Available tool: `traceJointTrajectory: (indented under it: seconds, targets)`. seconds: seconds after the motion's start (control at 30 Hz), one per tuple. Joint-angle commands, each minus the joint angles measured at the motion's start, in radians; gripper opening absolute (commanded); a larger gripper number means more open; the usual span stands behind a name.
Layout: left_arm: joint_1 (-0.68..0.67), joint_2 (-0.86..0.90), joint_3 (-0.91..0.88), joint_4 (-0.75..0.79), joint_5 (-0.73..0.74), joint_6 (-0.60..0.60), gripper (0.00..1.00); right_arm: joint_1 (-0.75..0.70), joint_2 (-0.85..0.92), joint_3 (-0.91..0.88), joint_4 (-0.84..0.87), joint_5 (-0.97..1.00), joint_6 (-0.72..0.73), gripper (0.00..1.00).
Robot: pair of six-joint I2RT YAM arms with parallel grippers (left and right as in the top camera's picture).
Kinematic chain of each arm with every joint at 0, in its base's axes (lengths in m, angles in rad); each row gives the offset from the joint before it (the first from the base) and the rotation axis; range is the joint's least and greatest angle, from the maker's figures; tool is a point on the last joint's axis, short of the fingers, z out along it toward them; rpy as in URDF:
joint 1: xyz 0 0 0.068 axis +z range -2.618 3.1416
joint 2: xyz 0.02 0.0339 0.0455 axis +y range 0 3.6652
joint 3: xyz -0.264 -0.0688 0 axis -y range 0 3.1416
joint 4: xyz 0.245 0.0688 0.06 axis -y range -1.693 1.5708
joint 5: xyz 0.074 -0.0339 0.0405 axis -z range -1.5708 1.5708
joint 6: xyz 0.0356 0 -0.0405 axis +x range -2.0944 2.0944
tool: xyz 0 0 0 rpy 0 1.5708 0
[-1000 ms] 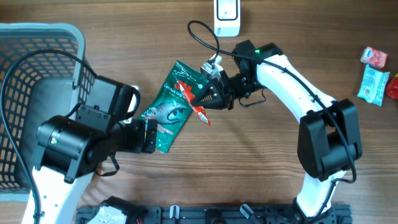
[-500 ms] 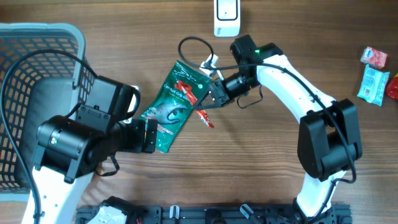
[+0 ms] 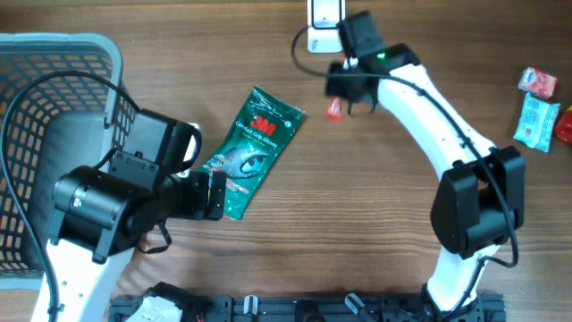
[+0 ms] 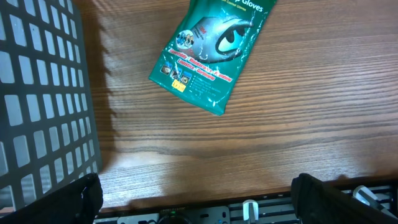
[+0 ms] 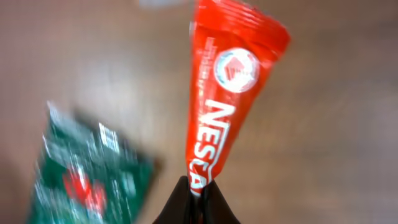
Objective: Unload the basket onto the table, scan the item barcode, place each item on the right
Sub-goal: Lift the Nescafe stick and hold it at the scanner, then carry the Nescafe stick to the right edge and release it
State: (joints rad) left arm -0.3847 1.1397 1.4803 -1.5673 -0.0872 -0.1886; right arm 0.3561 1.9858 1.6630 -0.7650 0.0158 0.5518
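Pinching red Nescafé sachet (image 5: 227, 93), right gripper (image 5: 198, 186) clamped tight near scanner (image 3: 323, 27) at far edge; left gripper (image 4: 196, 196) spread wide, unladen, beside basket (image 3: 54, 54).

A long red Nescafé sachet (image 5: 230, 93), pinched at one end, is lifted near the white scanner (image 3: 320, 12).

The right wrist view is blurring in the background: the green glove packet (image 5: 87, 180) is showing only as smeared colour, and the red sachet (image 5: 227, 87) is losing its lower lettering inside the shut right pincer (image 5: 196, 202). From overhead, the right arm (image 3: 429, 98) is covering most of that sachet and part of the white scanner (image 3: 320, 22), which the top edge is also cropping. The basket (image 3: 54, 40) is running off the left edge.
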Motion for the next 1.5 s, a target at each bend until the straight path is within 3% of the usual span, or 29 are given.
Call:
traceJointTrajectory:
  seconds: [0.0,0.2,0.53,0.83,0.97,1.13,1.3,1.47]
  targets:
    - [0.003,-0.006,0.005,0.002,0.005,-0.01,1.0,-0.058,0.013,0.027,0.158,0.083,0.109,0.05]
    - [0.003,-0.006,0.005,0.002,0.005,-0.01,1.0,-0.135,0.159,0.143,0.364,-0.011,0.079,0.05]
    - [0.003,-0.006,0.005,0.003,0.005,-0.009,1.0,-0.129,0.476,0.554,0.452,-0.013,0.067,0.05]
    - [0.003,-0.006,0.005,0.002,0.005,-0.01,1.0,-0.084,0.541,0.592,0.52,0.098,0.076,0.05]
    - [0.003,-0.006,0.005,0.002,0.005,-0.01,1.0,-0.099,0.53,0.645,0.43,0.105,0.077,0.05]
    - [0.003,-0.006,0.005,0.002,0.005,-0.01,1.0,-0.186,0.427,0.679,0.18,0.161,-0.001,0.05]
    - [0.003,-0.006,0.005,0.002,0.005,-0.01,1.0,-0.338,0.352,0.679,-0.032,0.328,-0.171,0.05]
    - [0.003,-0.006,0.005,0.002,0.005,-0.01,1.0,-0.523,0.358,0.664,-0.109,0.426,-0.355,0.04]
